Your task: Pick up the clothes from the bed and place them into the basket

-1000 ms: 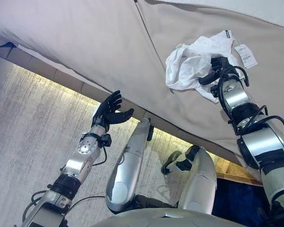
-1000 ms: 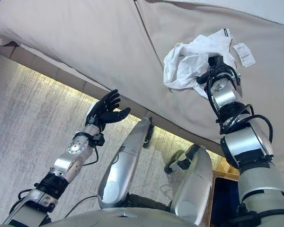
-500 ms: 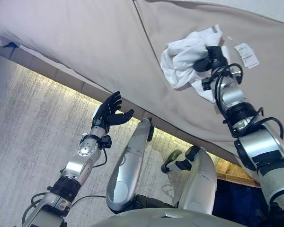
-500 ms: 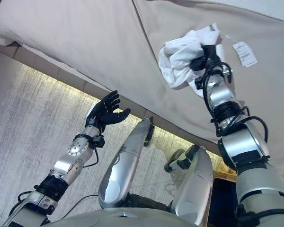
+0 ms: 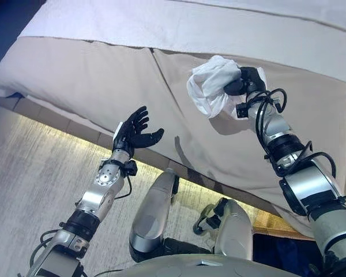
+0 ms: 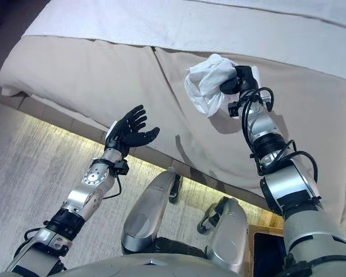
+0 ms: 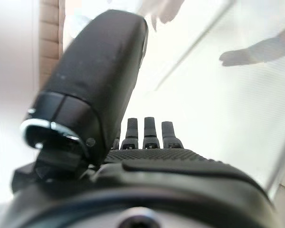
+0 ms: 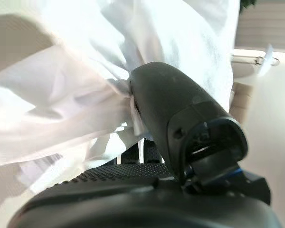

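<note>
you are holding a white garment (image 5: 210,86), bunched and crumpled, up above the bed (image 5: 92,86), over its beige cover and just below the white sheet band (image 5: 161,23) that is running across the top of the mattress. the cloth is hanging in loose folds from your right hand (image 5: 242,83), with most of its bulk drooping to the robot's left of the hand. whether its lowest fold is brushing the cover or hanging clear, you cannot tell from the head views.

your right hand is clenching the fabric: in the right wrist view the thumb (image 8: 180,123) is pressing into gathered white cloth (image 8: 61,104) and the fingers are curling in under it, so the garment is being pinched between thumb and fingers. the right arm is reaching far out over the bed, well past its near edge.

your left hand (image 6: 127,131) is hovering over the near edge of the bed, well apart from the garment, palm turned inward and fingers spread, holding nothing. the left wrist view is showing the thumb (image 7: 95,76) standing out and the fingers (image 7: 149,133) straight in a row.

beneath the bed frame a strip of warm light (image 5: 46,124) is glowing along the pale carpet (image 5: 23,184). the edge of a basket is showing at the lower right of both head views.
</note>
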Available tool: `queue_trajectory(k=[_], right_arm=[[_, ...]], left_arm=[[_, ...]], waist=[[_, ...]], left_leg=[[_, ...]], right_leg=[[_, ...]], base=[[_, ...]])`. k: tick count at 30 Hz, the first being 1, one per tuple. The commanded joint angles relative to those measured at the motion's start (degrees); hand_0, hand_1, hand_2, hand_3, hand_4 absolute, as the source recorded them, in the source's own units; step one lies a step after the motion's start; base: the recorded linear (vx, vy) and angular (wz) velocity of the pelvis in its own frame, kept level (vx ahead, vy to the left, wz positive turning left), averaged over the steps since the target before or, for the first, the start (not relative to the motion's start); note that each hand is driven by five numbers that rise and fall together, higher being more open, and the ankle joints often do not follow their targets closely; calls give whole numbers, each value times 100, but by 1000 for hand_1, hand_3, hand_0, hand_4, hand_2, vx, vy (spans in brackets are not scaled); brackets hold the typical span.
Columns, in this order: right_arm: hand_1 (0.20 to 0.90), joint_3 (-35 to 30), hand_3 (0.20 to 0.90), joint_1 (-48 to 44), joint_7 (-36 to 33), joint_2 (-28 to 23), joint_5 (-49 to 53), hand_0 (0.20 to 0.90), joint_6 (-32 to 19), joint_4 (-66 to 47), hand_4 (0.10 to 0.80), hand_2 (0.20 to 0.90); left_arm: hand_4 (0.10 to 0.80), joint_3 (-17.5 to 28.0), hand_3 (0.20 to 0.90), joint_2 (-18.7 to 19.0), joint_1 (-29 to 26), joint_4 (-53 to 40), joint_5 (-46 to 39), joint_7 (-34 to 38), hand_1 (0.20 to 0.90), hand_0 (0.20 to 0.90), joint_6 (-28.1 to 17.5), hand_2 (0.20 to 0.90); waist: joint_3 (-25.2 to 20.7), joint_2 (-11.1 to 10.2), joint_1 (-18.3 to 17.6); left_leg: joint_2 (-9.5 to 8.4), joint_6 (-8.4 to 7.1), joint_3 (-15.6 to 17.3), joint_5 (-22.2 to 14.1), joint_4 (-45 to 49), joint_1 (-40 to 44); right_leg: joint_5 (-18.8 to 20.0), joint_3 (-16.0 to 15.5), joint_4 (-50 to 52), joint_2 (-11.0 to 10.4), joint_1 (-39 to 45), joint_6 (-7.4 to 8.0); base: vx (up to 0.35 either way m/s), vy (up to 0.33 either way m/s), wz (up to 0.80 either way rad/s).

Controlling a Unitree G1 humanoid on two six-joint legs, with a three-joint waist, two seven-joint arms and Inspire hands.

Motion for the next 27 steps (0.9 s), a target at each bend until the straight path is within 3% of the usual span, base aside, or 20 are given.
queue_trajectory(k=[1,6,11,15,18,19,22,27], right_arm=[[300,-334,200,-332,-190,-389,189,300,-877,-514,100,300],[300,-621,200,-114,-175,-712,323,300,-905,-853,100,300],[300,-787,200,76,-26,-1122,377,300,-810,-1084,100,300],[300,-1129,200,425,37,-1438,540,300,-881,-1273,100,300],[300,-1273,200,623,169,-1533,655,300,-1048,-1371,100,300],[300,-1373,200,751,108,-1557,668,300,-1114,-1463,100,300],[300,-1694,200,1099,-48,-1631,581,300,-1111,-1682,100,300],[300,-2100,200,1481,-133,-1839,551,300,-989,-1796,100,300]], left_arm=[[800,198,900,22,-247,-264,241,88,900,900,-309,900],[800,117,900,82,-356,-44,278,147,900,900,-118,900],[800,107,900,90,-356,118,328,207,900,900,-66,900],[800,271,900,150,-173,124,278,239,900,900,-145,900],[800,554,900,216,89,-46,142,456,900,900,-217,900],[800,711,900,222,214,-60,130,387,900,900,-265,900],[800,761,900,224,218,-2,186,200,900,900,-245,900],[800,678,900,287,50,209,256,20,900,900,-327,900]], waist=[[-916,-154,-177],[-1392,-235,-513],[-1884,-305,-811],[-2249,-370,-970],[-2379,-423,-931],[-2448,-429,-961],[-2548,-437,-1079],[-2679,-421,-1316]], left_leg=[[396,-46,149,-115,-964,895],[521,-223,375,330,-2021,1485],[528,-303,561,681,-2867,1876],[299,-302,266,904,-3605,2162],[7,-170,-453,871,-3867,2297],[10,-138,-365,890,-4008,2365],[82,-157,-87,930,-4220,2467],[99,-161,74,993,-4550,2640]], right_leg=[[1007,-144,-791,22,400,-16],[1408,32,-2117,434,912,84],[1755,226,-3118,785,1195,162],[2118,610,-3943,1023,1396,282],[2292,1123,-4290,1181,1457,324],[2344,1218,-4422,1244,1481,331],[2451,1145,-4600,1249,1532,381],[2618,1265,-4854,1253,1575,492]], base=[[-12,-38,-17],[-16,-71,-25],[5,-50,-30],[5,-69,-20],[3,-72,-57],[-13,-68,-94],[-7,-52,-90],[-7,-22,-27]])
